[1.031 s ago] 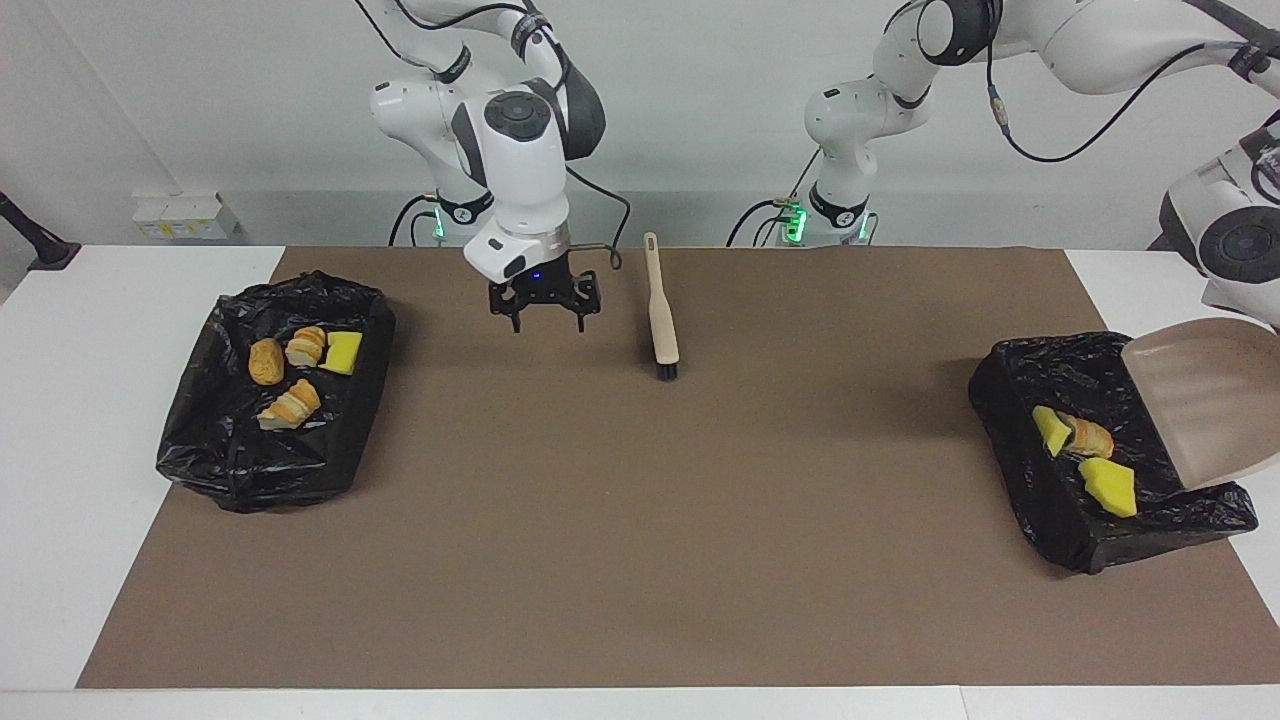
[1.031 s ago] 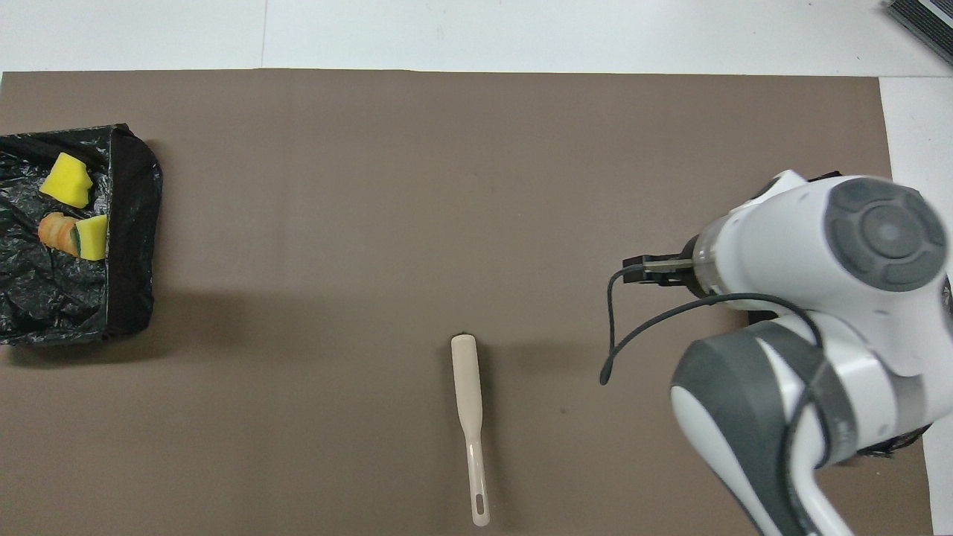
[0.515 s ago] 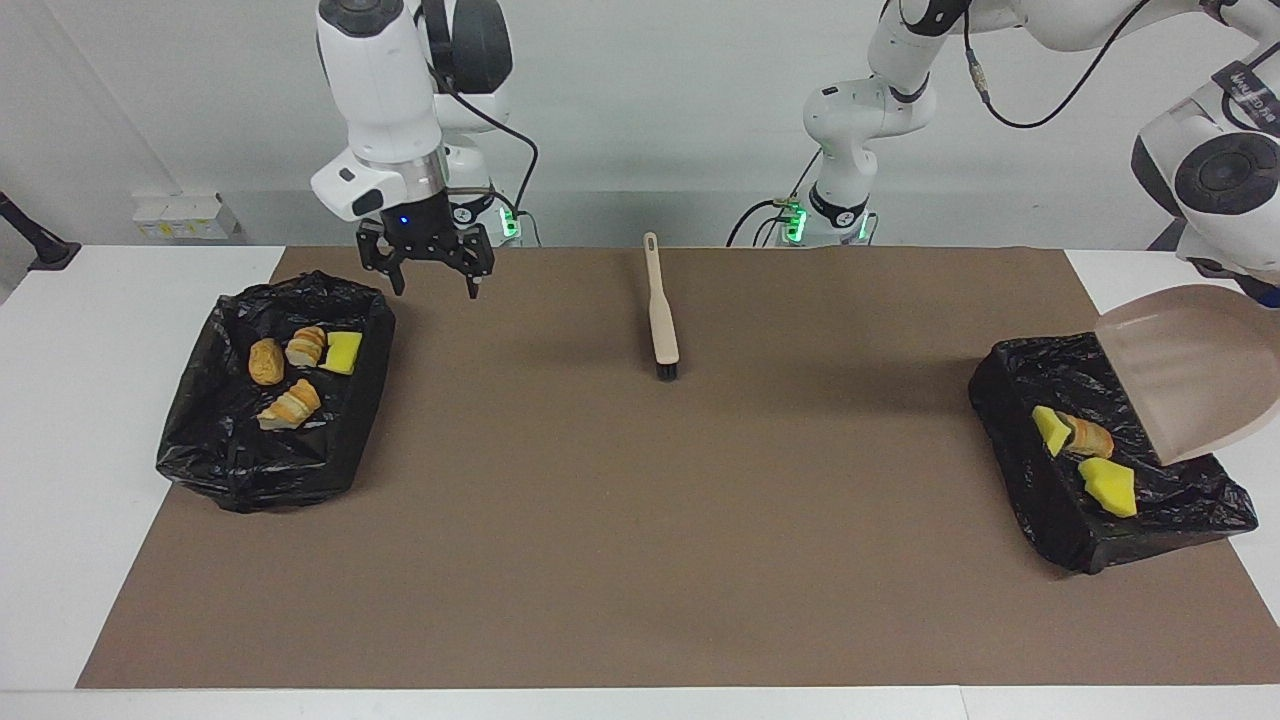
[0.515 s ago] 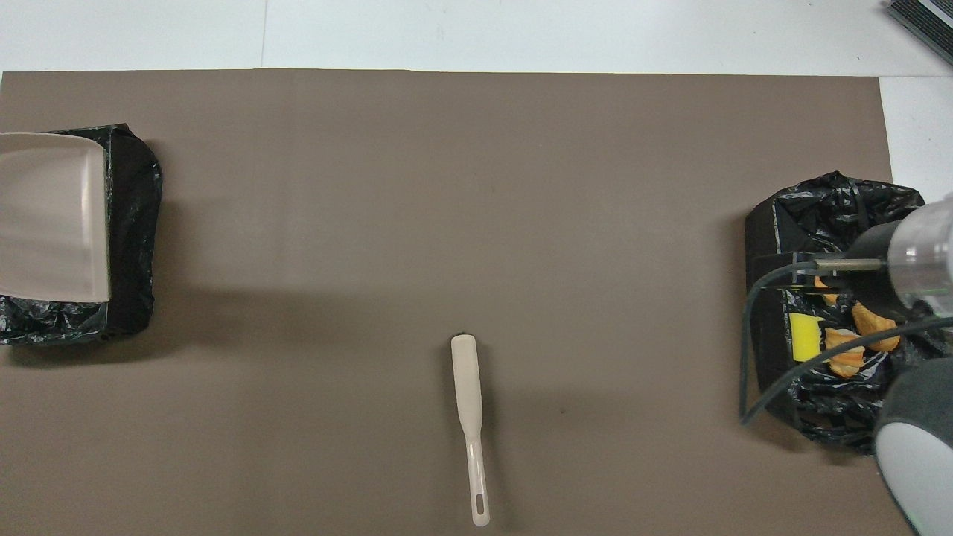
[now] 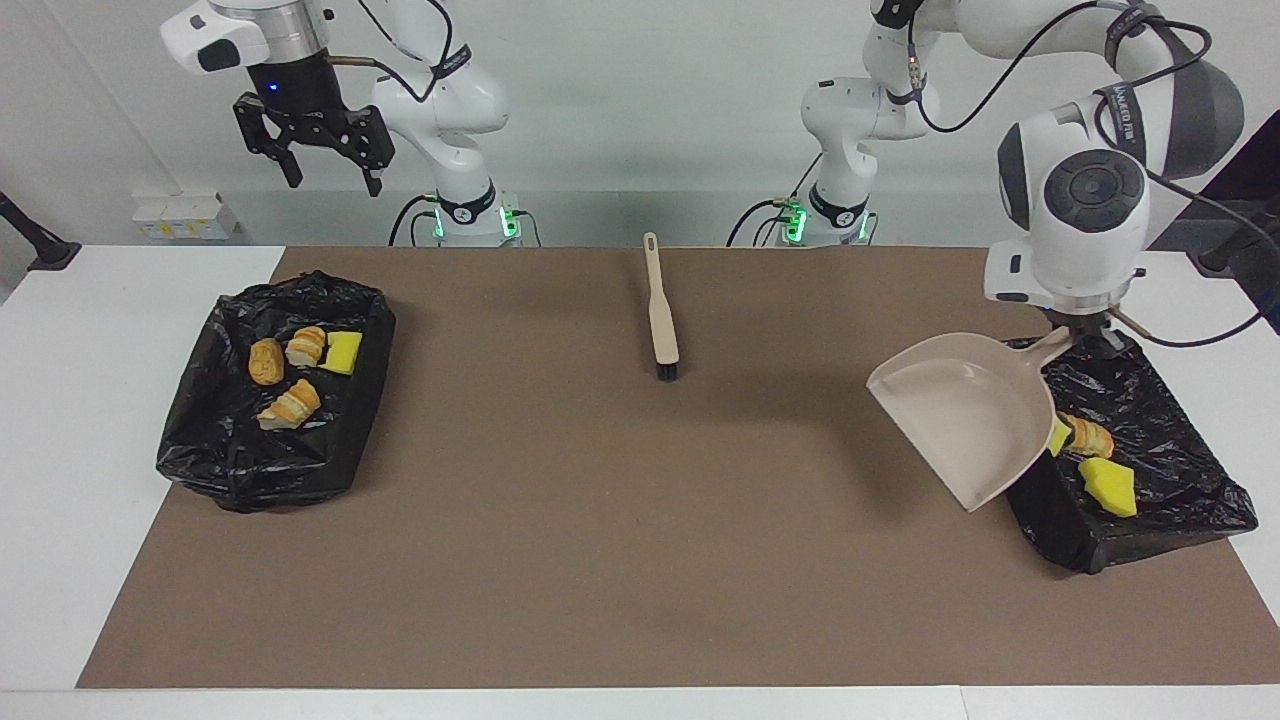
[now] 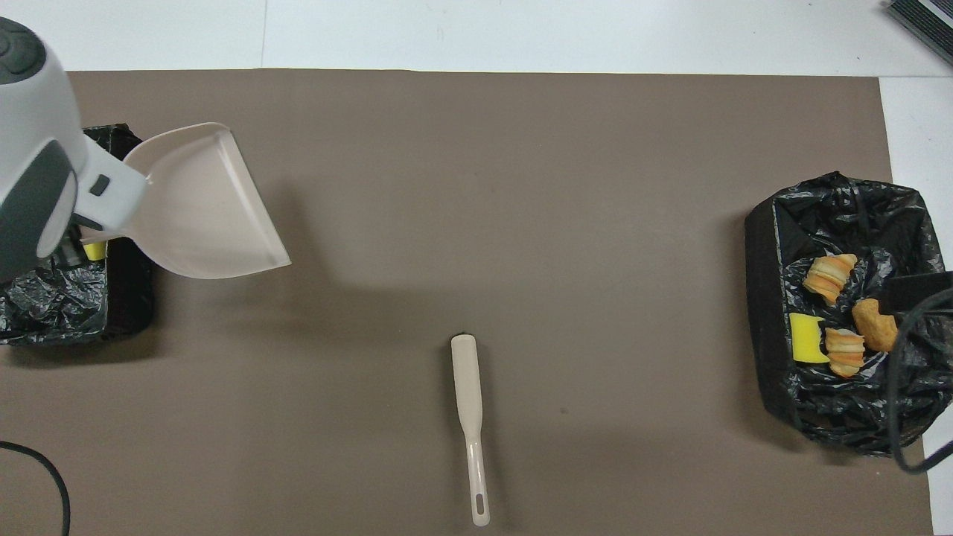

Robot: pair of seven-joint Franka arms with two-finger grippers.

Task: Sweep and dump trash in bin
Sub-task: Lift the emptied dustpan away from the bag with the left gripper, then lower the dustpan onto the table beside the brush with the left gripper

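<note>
The trash lies in two black-bagged bins. The bin at the left arm's end holds two yellow sponge pieces and a bread chunk. The bin at the right arm's end holds three bread chunks and a yellow sponge piece. My left gripper is shut on the handle of the empty beige dustpan, held tilted over that bin's edge and the mat. My right gripper is open and empty, raised high behind its bin.
The beige brush lies on the brown mat midway between the arms, its handle toward the robots. White table borders the mat.
My left arm swung the dustpan from over its bin toward the middle of the mat. My right gripper rose and moved away from the brush toward its own end.
</note>
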